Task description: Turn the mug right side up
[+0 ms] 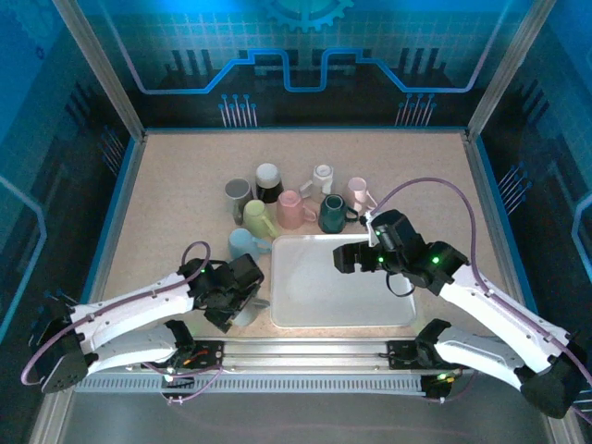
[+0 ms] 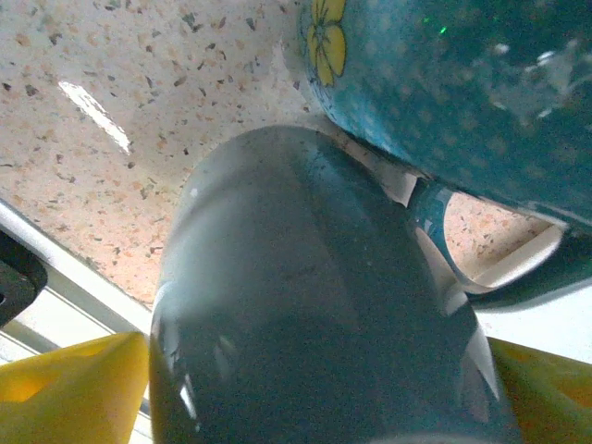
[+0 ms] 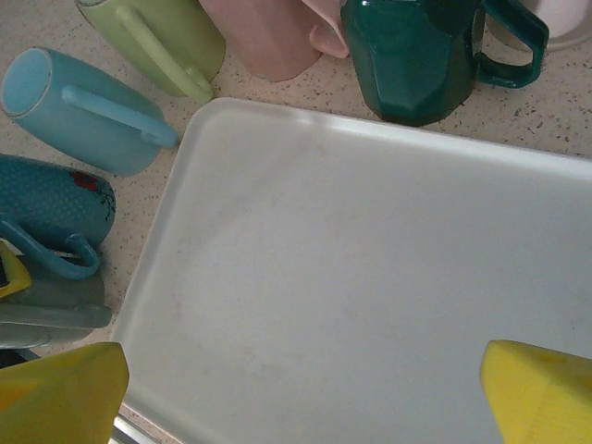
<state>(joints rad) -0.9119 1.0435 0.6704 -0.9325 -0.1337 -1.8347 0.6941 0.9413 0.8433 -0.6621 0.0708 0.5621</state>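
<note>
- Left gripper [image 2: 310, 384] straddles the grey mug [image 2: 305, 277], jaws wide (gripping? can't tell).
- Dotted teal mug [image 2: 444, 83] touches it; lifting could shove that.
- Right gripper [image 3: 301, 388] gapes empty over the tray [image 3: 370, 240].

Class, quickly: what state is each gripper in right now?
Left gripper: jaws straddle the glossy grey-blue mug; grip cannot be told.
Right gripper: open, empty, above the white plastic tray.

Before me, the speckled beige tabletop [image 1: 166, 203] carries a white rectangular plastic tray [image 1: 342, 296]. Just past the tray's far edge rest a lime green mug [image 3: 157, 42], a pink mug [image 3: 268, 32] and a dark green faceted mug [image 3: 412, 55]. Off the tray's left edge rest a light blue mug, a teal dotted mug [image 3: 51, 208] and a dull grey-blue glazed mug [image 2: 305, 305].
</note>
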